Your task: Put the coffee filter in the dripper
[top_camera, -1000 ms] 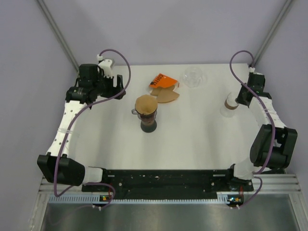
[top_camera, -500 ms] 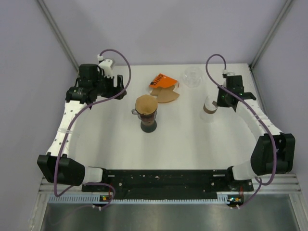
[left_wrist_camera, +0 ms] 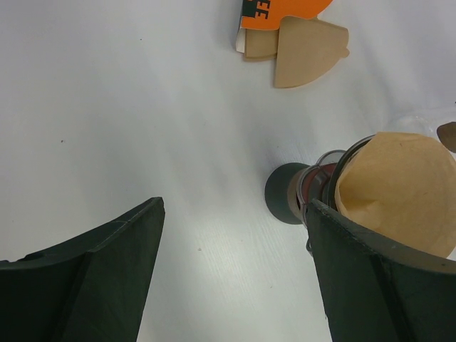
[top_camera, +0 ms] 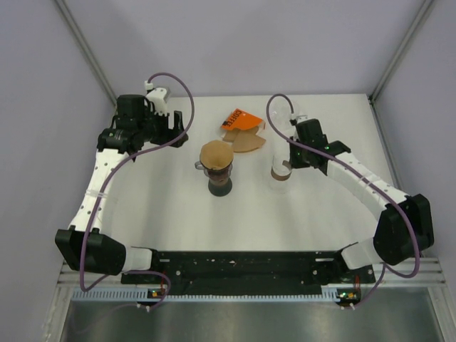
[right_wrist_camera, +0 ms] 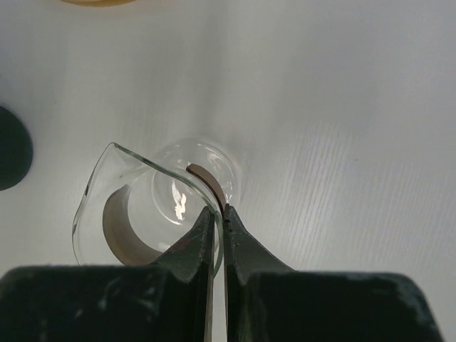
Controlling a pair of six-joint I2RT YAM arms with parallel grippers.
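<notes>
A brown paper coffee filter (top_camera: 216, 154) sits open in the dripper (top_camera: 219, 173), which stands on a dark base at the table's middle. It also shows in the left wrist view (left_wrist_camera: 399, 192) above that base (left_wrist_camera: 283, 194). My left gripper (top_camera: 176, 130) is open and empty, off to the dripper's left (left_wrist_camera: 234, 206). My right gripper (top_camera: 288, 162) is shut on the rim of a clear glass vessel with a brown collar (top_camera: 282, 173), just right of the dripper. In the right wrist view the jaws (right_wrist_camera: 219, 214) pinch the glass wall (right_wrist_camera: 142, 164).
An orange filter pack (top_camera: 239, 119) and loose brown filters (top_camera: 247, 142) lie behind the dripper, also in the left wrist view (left_wrist_camera: 306, 50). A clear glass piece (top_camera: 283, 114) stands at the back, partly behind the right arm's cable. Purple walls enclose the table.
My right arm has swung left from the table's right edge, carrying the glass vessel to just right of the dripper. The left arm has not moved.
</notes>
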